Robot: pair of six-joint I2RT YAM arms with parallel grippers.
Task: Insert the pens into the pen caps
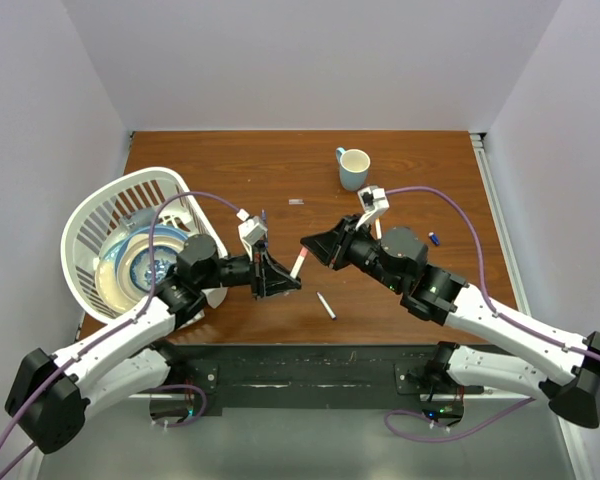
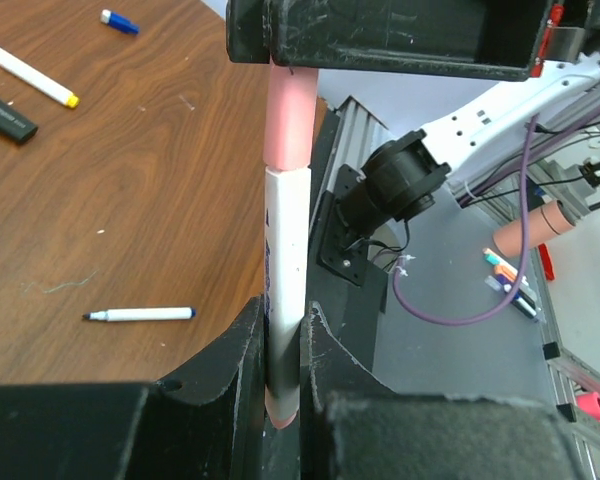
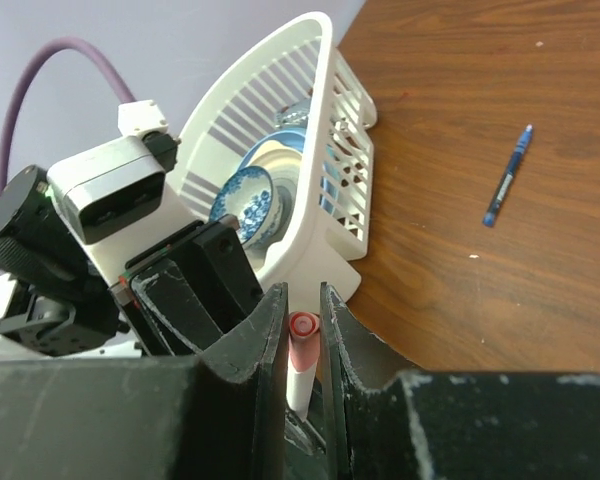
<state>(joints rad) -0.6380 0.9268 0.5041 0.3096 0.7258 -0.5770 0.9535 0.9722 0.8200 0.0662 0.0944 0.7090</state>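
1. The left gripper [image 2: 285, 318] is clenched on the lower barrel of a white pen [image 2: 285, 240], held in the air between the two arms, above the table's [image 2: 130, 200] near edge.
2. The right gripper [image 3: 302, 300] is closed around the pink cap [image 2: 288, 120] at the pen's other end. The cap sits on the barrel, but I cannot tell whether it is fully seated.
3. Judging by looks, the pen is light, stiff and smooth plastic, so it may slide along its axis under a push. A grip low on the barrel, square across it, suits.
4. The cap is short and hollow, so gentle pressure at mid-length is best.
5. A loose white pen [image 2: 140, 314] and a blue cap [image 2: 120, 21] lie on the table, well apart.
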